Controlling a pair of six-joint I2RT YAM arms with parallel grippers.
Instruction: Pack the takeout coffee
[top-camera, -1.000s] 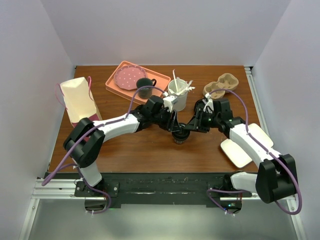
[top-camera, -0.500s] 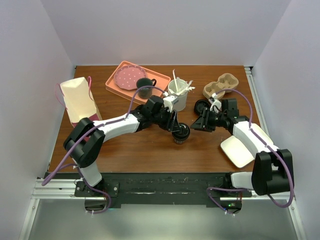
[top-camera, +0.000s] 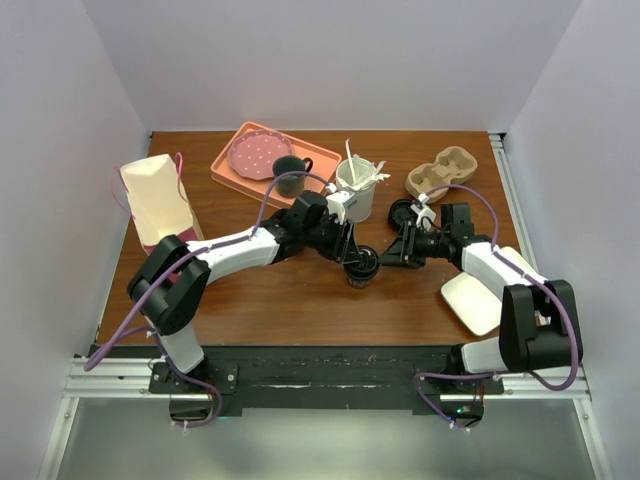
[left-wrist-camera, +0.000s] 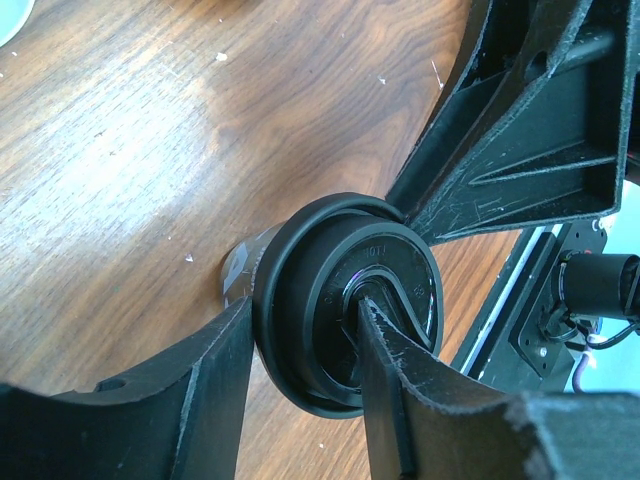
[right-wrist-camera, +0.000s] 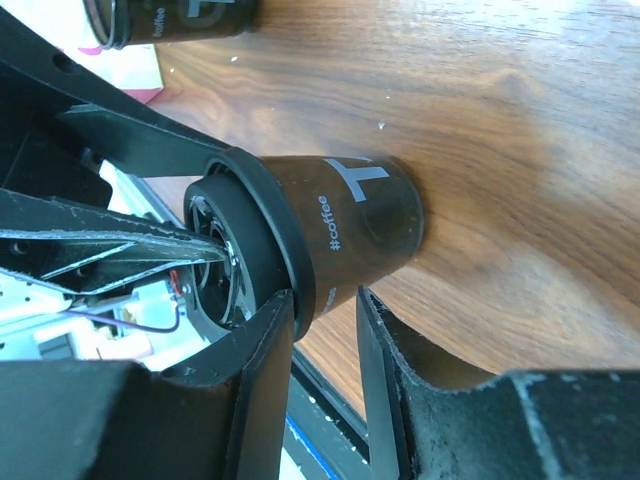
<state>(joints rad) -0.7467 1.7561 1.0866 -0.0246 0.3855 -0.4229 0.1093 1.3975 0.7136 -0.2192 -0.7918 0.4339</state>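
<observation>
Broadly, the wooden table (top-camera: 300, 300) is carrying everything. Both arms are reaching in toward its middle. A cream paper bag (top-camera: 155, 200) is standing at the left edge. An orange tray (top-camera: 232, 175) is lying at the back, holding a pink plate (top-camera: 258, 155) and a dark mug (top-camera: 290, 175). A cardboard cup carrier (top-camera: 442, 172) is sitting at the back right, and a white cup of stirrers (top-camera: 355, 190) is standing between tray and carrier.

The takeout coffee (top-camera: 358, 280) is standing near the centre of the table, between the two grippers, with its white lettering facing the right wrist camera. A black lid (top-camera: 402, 212) is lying just behind the right gripper (top-camera: 398, 252).

The left gripper (left-wrist-camera: 305, 320) is clamping the coffee's black lid (left-wrist-camera: 330, 260), one finger pressing outside the rim and the other lying across the lid's top. The right gripper's fingers (right-wrist-camera: 250, 400) are standing narrowly apart, with their tips meeting the cup's side at the lid rim. Whether they are actually pinching it I cannot tell.
</observation>
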